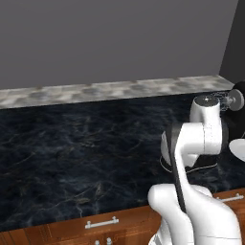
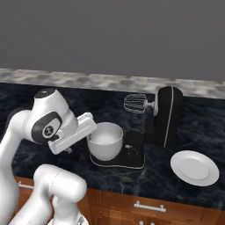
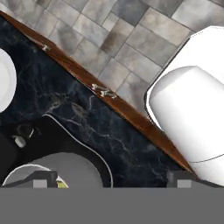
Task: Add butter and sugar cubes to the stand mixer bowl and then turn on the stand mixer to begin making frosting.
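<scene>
The black stand mixer (image 2: pixel 166 115) stands on the dark marble counter with its head tilted up and its wire whisk (image 2: pixel 135 104) raised. The pale stand mixer bowl (image 2: pixel 105 139) sits on the mixer's flat base (image 2: pixel 132 159). My white hand (image 2: pixel 72 131) hovers just left of the bowl's rim, tilted downward. In the hand view my gripper (image 3: pixel 113 180) is open, fingertips (image 3: pixel 43 177) wide apart. The bowl (image 3: pixel 70 168) lies at the lower left there. A small yellow-green sliver (image 3: pixel 61 184) shows beside the left fingertip; I cannot tell what it is.
A white plate (image 2: pixel 194 168) lies on the counter right of the mixer. The mixer's knob (image 2: pixel 128 150) faces the front. Wooden drawers with metal handles (image 2: pixel 149 206) run below the counter edge. A tiled floor (image 3: pixel 131 48) shows beyond that edge.
</scene>
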